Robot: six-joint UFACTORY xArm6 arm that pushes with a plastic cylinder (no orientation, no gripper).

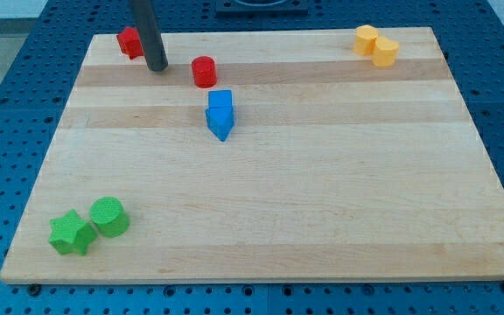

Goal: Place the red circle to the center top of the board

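Note:
The red circle [204, 71] is a short red cylinder on the wooden board [322, 192], left of the middle near the view's top. My tip [157, 66] is the lower end of the dark rod and rests on the board just left of the red circle, with a small gap between them. Another red block [130, 41], its shape unclear, sits at the top left, partly behind the rod.
A blue cube [221, 99] and a blue pointed block [220, 122] touch each other just below the red circle. Two yellow blocks [376, 45] sit at the top right. A green star [71, 234] and a green circle [108, 216] sit at the bottom left.

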